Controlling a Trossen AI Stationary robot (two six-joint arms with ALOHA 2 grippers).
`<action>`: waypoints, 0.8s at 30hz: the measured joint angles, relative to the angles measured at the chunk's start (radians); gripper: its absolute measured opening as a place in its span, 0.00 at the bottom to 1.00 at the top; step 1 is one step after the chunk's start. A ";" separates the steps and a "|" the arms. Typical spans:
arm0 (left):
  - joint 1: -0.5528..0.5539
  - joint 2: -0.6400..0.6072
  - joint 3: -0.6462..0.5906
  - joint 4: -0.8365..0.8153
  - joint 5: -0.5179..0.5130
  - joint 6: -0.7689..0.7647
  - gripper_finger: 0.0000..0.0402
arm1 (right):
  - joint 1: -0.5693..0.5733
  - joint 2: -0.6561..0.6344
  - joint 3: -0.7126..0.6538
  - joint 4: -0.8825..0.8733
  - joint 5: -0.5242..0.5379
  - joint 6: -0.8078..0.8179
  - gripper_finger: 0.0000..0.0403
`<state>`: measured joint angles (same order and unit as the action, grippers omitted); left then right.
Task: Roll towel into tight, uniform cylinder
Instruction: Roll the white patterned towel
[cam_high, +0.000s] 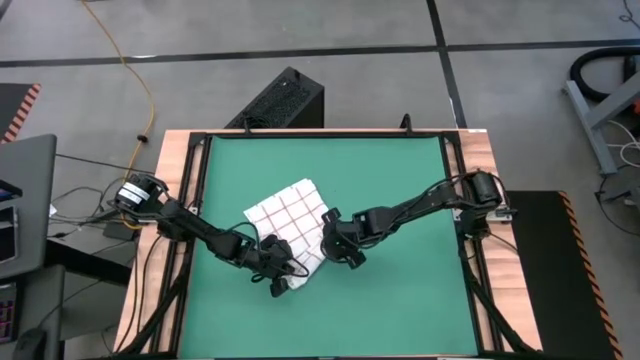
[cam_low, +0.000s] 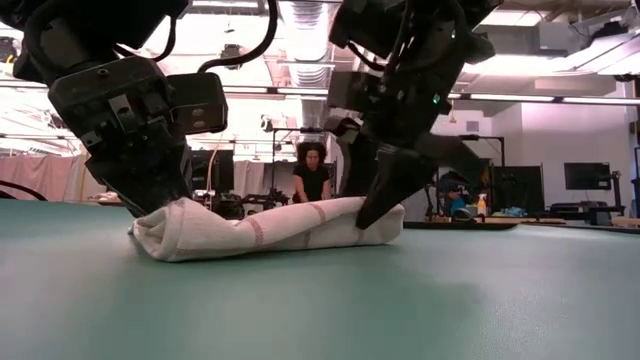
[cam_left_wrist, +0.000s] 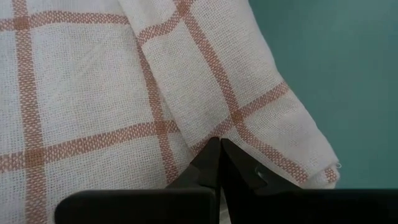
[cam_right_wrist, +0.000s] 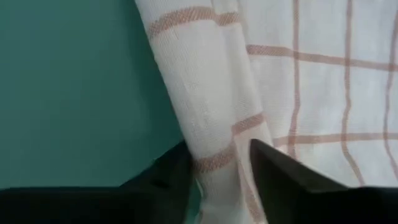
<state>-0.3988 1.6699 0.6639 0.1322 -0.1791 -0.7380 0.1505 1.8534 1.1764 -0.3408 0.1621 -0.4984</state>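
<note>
The towel (cam_high: 290, 218) I'm working is white, crossed by a grid of thin red-brown lines. Under it lies a flat green mat (cam_high: 400, 190), edged by the pale wood tabletop (cam_high: 170, 180). My left end effector (cam_high: 275, 270) and right end effector (cam_high: 340, 245) are both black.

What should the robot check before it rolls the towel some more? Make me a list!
1. Left gripper on the towel: ok, fingers shut, tips pressed into a fold of cloth.
2. Right gripper on the roll: ok, fingers closing around the rolled edge.
3. Both grippers at opposite ends of the roll: ok, seen in the low view.
4. Roll even along its length: not ok, in the low view the end by the left gripper looks thicker than the other.
5. Unrolled towel lying flat: cannot tell, the arms cover part of it.
6. Room left on the green mat: ok.
</note>
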 joint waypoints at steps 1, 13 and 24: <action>0.000 0.000 0.000 0.000 0.000 0.000 0.00 | 0.000 0.000 0.003 -0.005 0.000 0.000 0.45; 0.003 0.001 0.000 0.062 0.074 0.027 0.00 | -0.051 0.015 0.173 -0.240 -0.210 0.079 0.03; 0.009 0.002 0.000 0.073 0.195 0.009 0.00 | -0.165 0.163 0.236 -0.365 -0.480 0.213 0.03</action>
<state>-0.3897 1.6714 0.6636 0.2052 0.0157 -0.7289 -0.0142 2.0160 1.4120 -0.7054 -0.3180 -0.2858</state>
